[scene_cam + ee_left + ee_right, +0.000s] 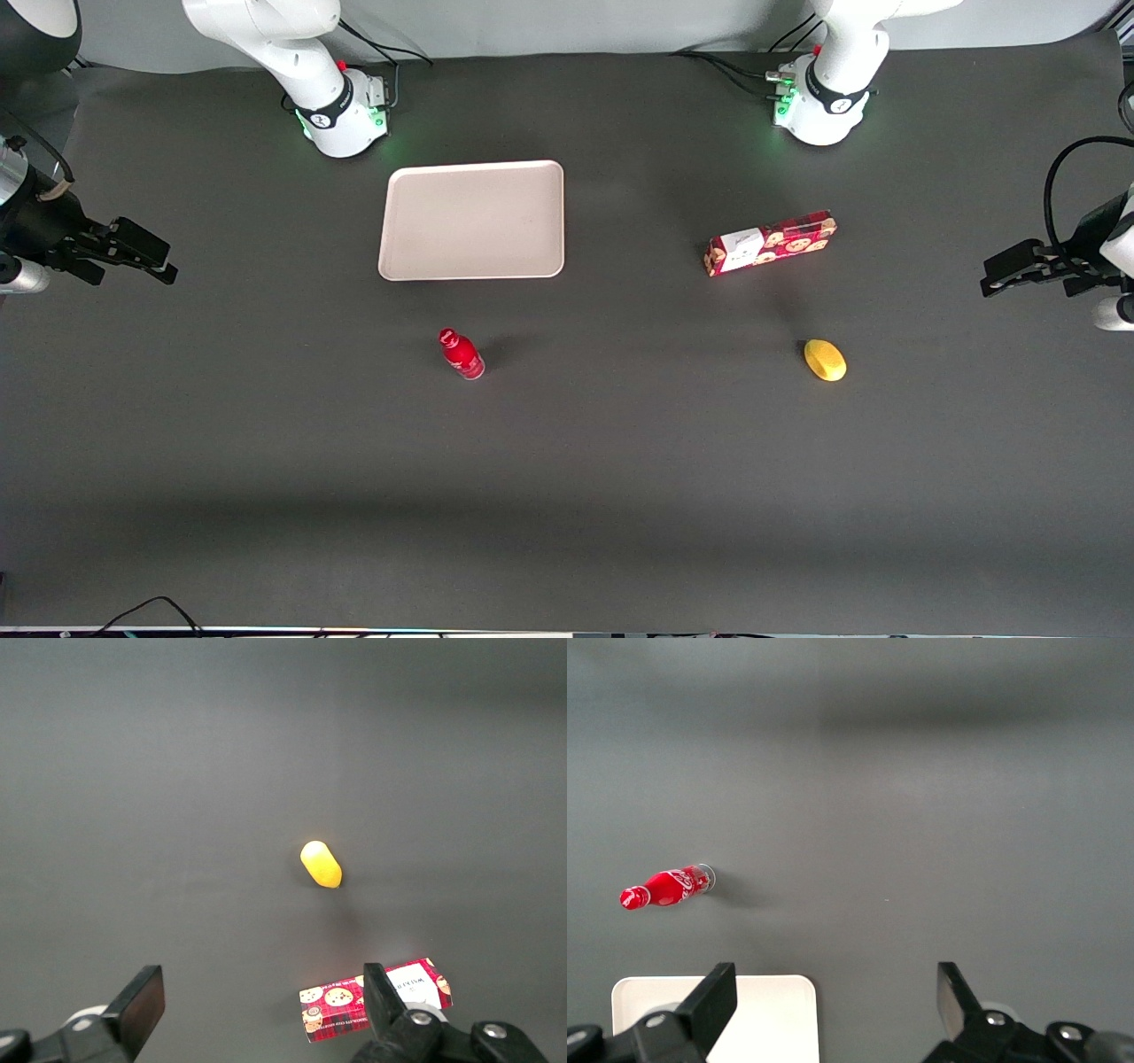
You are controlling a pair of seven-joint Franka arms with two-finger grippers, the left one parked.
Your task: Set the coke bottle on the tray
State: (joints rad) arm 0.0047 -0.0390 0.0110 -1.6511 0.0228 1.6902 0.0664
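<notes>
The jaws (164, 266) of the working arm are wide open and hold nothing. They hang near the working arm's end of the table (620, 496), well apart from the coke bottle (462, 354).

The coke bottle stands upright on the table, on its own. It is nearer to the front camera than the tray (471, 220), with a strip of bare table between them. The tray has nothing on it.

The bottle is small, with a thin neck, so I think it can tip over easily. If the jaws bump it on the way in, it may fall and roll away. If they pinch the cap or the thin neck, it may slip out. If they let go too high over the tray, it may topple.

A long red cookie box (771, 242) and a yellow lemon-like thing (825, 360) lie toward the parked arm's end. The box is red too, so it must not be mixed up with the bottle
</notes>
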